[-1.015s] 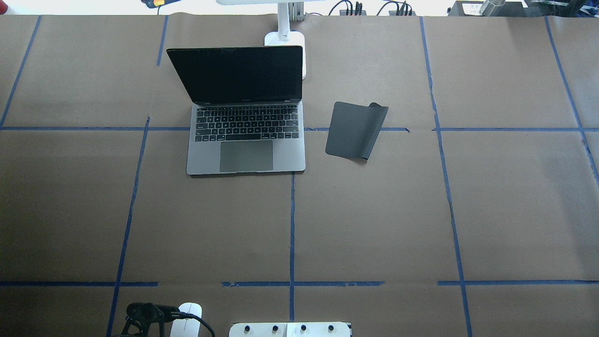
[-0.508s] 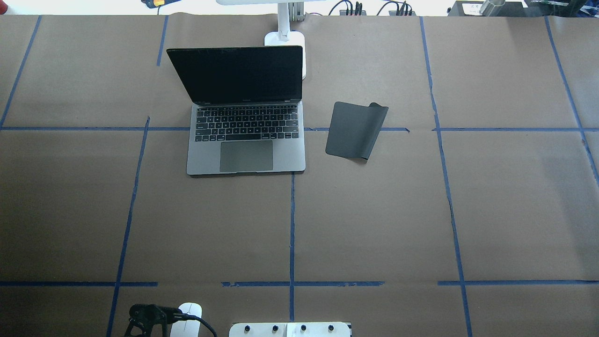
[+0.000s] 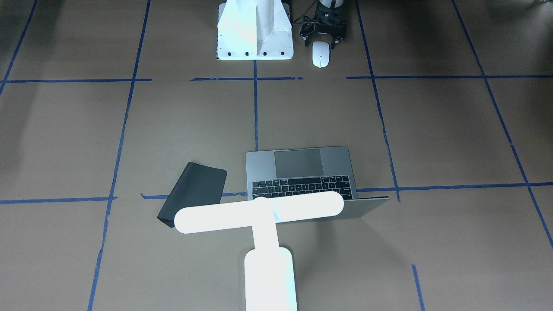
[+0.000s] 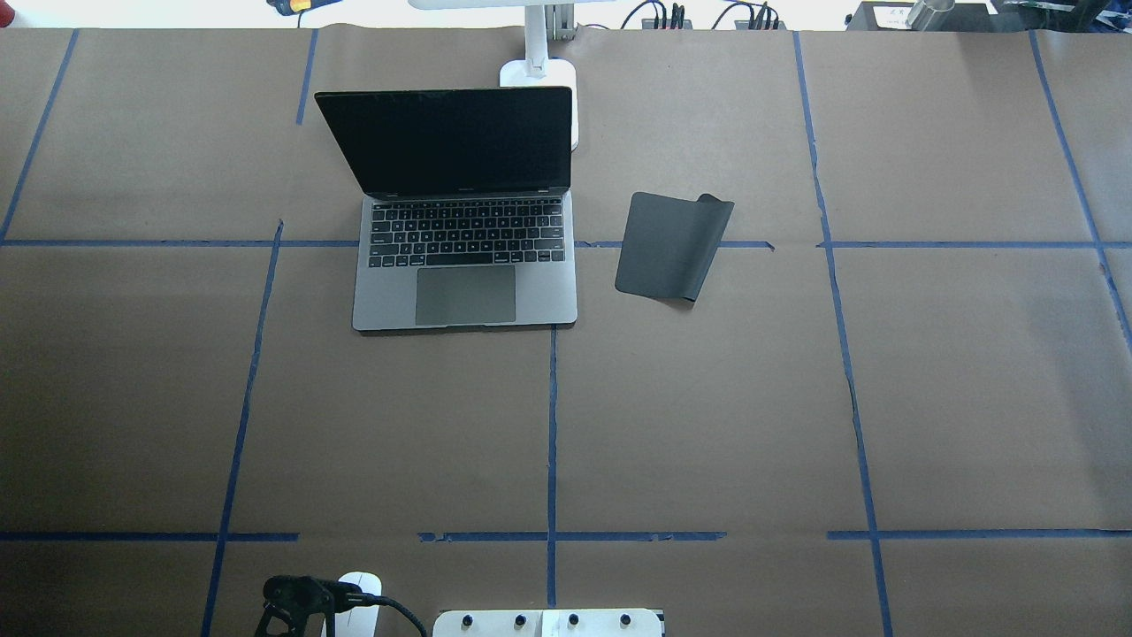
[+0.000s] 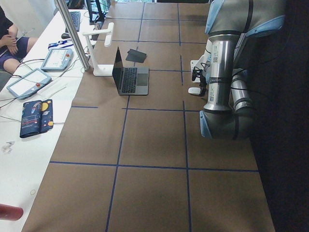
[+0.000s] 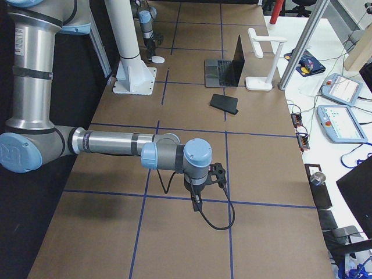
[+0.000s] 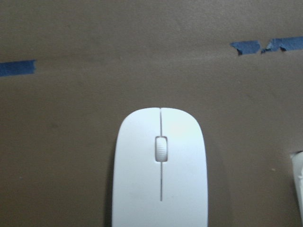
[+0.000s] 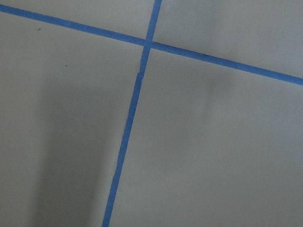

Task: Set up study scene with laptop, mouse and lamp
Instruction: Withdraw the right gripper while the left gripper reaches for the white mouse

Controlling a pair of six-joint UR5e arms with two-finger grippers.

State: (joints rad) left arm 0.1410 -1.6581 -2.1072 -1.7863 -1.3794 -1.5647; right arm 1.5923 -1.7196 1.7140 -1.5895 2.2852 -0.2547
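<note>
The grey laptop (image 4: 464, 257) stands open at the table's far middle, screen dark. Behind it glows the white T-shaped lamp (image 3: 259, 211), its base (image 4: 566, 75) beside the lid. The white mouse (image 3: 321, 54) lies flat near the robot's base and fills the left wrist view (image 7: 161, 170). My left gripper (image 3: 323, 39) hangs open just over the mouse's rear end, its fingers spread to either side and not touching it. My right gripper (image 6: 203, 189) hovers over bare table far to the right; it is open.
A black soft pad (image 4: 672, 243) lies right of the laptop, one corner curled. The white bolted pedestal (image 3: 255, 30) stands beside the mouse. Blue tape lines cross the brown table cover. Side tables hold tablets and cables.
In the overhead view my left gripper has drifted right and toward the near edge, covering more of the mouse. Laptop, lamp and pad have not moved.
</note>
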